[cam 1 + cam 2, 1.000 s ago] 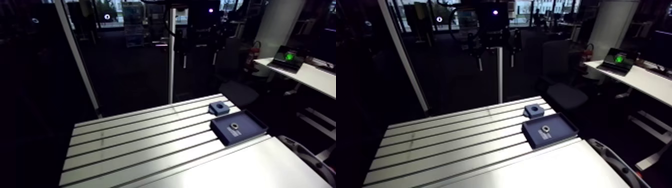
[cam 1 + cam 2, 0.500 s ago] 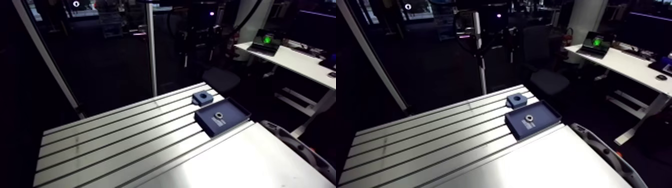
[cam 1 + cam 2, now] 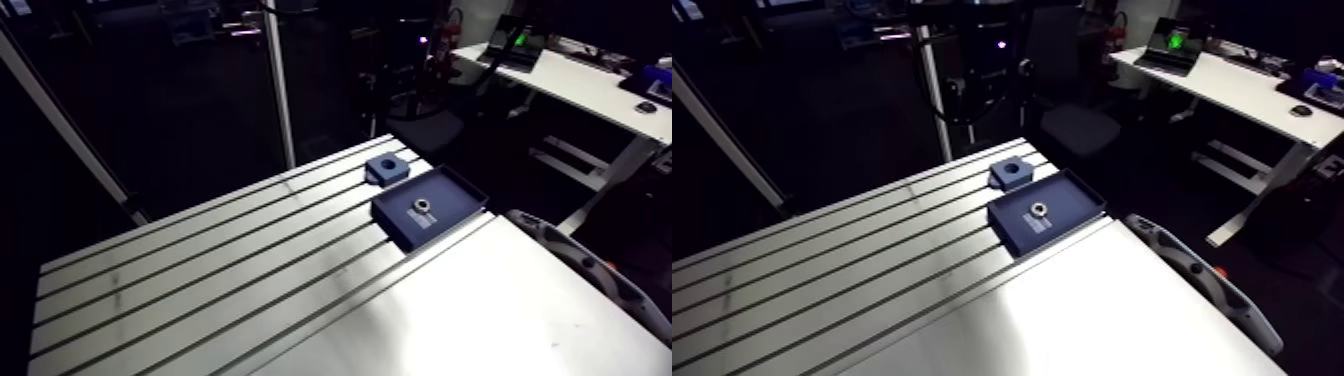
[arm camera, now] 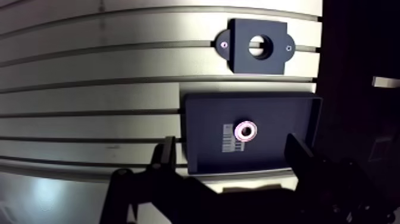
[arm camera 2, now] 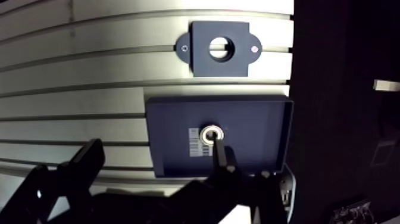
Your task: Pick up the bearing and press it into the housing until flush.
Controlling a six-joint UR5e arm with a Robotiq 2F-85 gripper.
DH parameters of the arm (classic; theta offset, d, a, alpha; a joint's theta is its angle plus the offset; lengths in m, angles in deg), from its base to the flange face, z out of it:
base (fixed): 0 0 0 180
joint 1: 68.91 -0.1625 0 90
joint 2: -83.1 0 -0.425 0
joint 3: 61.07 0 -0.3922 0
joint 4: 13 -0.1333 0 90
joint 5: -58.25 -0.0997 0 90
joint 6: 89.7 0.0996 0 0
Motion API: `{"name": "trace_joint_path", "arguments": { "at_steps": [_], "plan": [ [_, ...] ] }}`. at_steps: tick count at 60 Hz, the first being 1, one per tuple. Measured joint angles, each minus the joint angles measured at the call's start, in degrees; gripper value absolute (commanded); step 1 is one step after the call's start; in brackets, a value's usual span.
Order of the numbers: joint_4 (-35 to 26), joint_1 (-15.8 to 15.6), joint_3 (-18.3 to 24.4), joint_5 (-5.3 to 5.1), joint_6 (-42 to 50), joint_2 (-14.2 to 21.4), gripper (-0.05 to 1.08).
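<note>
The approach is in hand: jaws are held wide over the bearing (image 4: 245,130) in its tray (image 4: 202,113); descent and closure are needed

The gripper (image 4: 229,149) is matte black all over: two slim, flat-sided fingers (image 4: 163,156) on chunky, angular links with rounded knuckles.

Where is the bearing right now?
In the wrist view, the bearing lies inside the dark tray, just ahead of the open claw; the housing sits beyond the tray.
</note>
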Motion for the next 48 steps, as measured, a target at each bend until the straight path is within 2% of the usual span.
{"name": "trace_joint_path", "arguments": {
  "at_steps": [18,48],
  "plan": [
    [4.0,2.3,-2.7,0.08,-2.0,-2.7,0.01],
    [7.2,3.8,-5.8,0.25,-3.5,-3.2,0.02]
  ]
}}
